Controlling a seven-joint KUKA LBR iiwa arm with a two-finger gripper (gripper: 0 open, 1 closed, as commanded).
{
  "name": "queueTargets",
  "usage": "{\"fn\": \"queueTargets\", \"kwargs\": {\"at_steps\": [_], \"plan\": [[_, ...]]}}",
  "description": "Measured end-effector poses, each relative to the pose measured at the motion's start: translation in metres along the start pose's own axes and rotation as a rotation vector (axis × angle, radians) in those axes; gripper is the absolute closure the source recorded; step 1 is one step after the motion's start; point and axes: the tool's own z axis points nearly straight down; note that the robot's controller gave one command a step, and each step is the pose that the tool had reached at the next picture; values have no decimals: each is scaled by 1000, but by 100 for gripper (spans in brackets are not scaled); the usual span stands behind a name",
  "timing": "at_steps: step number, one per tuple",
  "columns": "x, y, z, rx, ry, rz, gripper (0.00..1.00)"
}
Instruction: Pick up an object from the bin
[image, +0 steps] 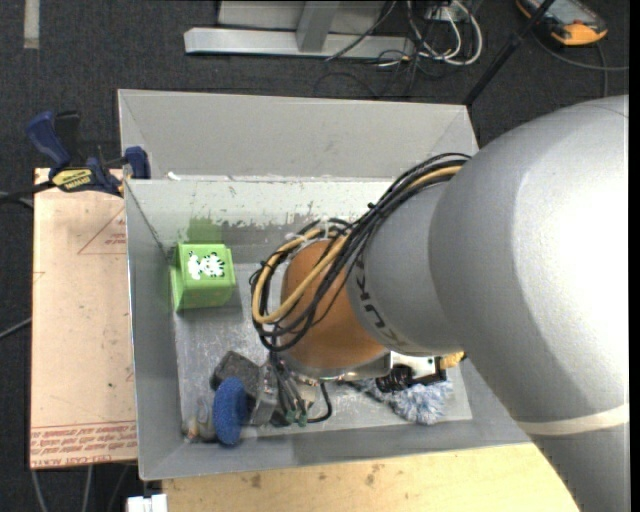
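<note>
Gripper (277, 395) low near the front-left corner of the bin (150, 300), just beside a blue rounded lump (229, 411).
Under the wrist I cannot tell whether it is spread or closed. The lump touches a grey piece (235, 367); a green cube (205, 276) sits apart by the left wall. Centre on the lump alone before closing, so the grey piece isn't dragged along.

Bare floor (205, 340) between green block (205, 276) and front heap (240, 395)

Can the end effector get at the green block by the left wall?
Probably yes: the green block stands alone, top bare, away from the heap by the end effector; the bin wall beside it may crowd a grasp.
</note>
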Motion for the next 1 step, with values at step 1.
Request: {"fn": "queueTargets", "kwargs": {"at_steps": [1], "plan": [[0,0,0,0,0,0,100]]}}
